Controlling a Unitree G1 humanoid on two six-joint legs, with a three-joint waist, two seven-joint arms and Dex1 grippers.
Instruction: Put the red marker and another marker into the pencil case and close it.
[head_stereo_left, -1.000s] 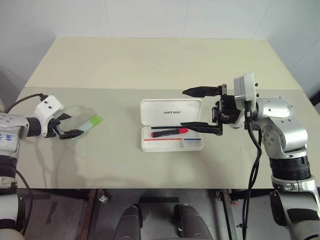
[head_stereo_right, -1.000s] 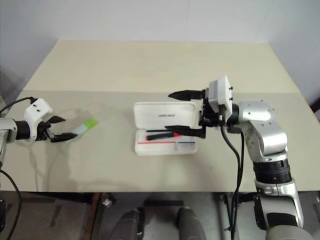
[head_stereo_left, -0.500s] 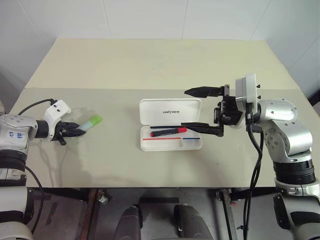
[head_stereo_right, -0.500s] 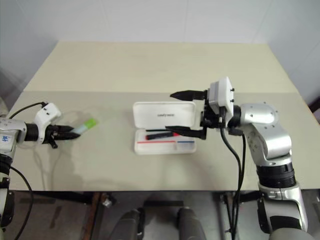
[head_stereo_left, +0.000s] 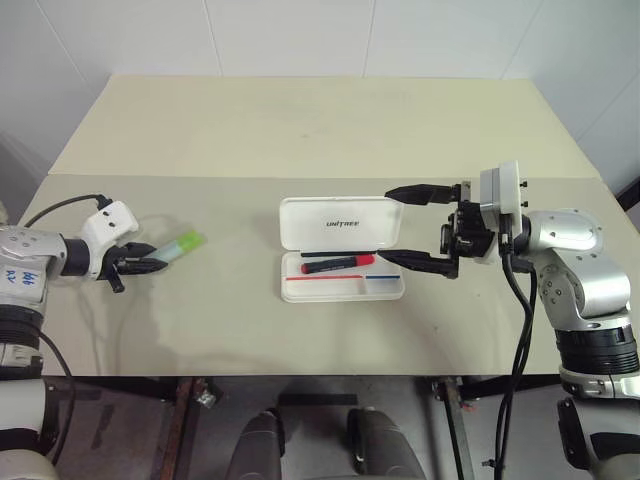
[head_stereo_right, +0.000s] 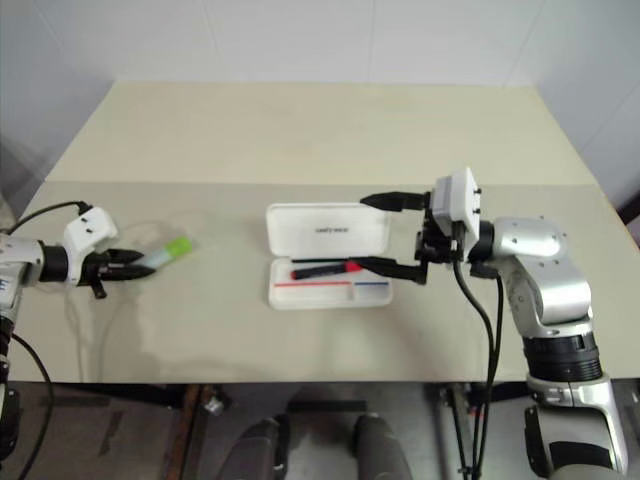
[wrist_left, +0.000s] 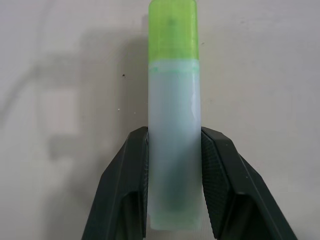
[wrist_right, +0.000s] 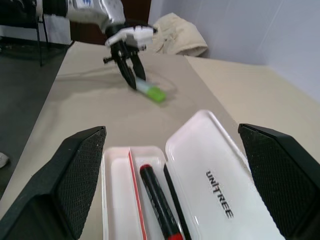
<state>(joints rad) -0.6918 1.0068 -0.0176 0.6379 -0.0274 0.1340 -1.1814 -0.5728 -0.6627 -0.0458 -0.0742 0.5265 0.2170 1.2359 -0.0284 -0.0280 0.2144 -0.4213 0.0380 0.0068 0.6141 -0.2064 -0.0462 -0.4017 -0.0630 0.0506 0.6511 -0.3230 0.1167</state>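
The pencil case (head_stereo_left: 343, 222) lies open at the table's middle, its white lid flat behind the tray (head_stereo_left: 345, 290). In the tray lies the red marker (head_stereo_left: 338, 264), its black end to the left. The other marker (head_stereo_left: 182, 245), light green with a pale body, is at the left, low over the table. My left gripper (head_stereo_left: 140, 265) is shut on its pale end (wrist_left: 174, 150), with both pads pressed to its sides. My right gripper (head_stereo_left: 386, 226) is open, level at the case's right end, with one finger over the lid and one over the tray.
The beige table (head_stereo_left: 300, 130) has a seam across its middle and a front edge (head_stereo_left: 300, 374) close to me. A black cable (head_stereo_left: 60, 203) loops by my left arm. In the right wrist view, a crumpled pale cloth (wrist_right: 177, 40) lies past the table.
My left gripper went from open around the green marker's end to shut on it. My right gripper drew back slightly to the right, still over the case's right end and still open.
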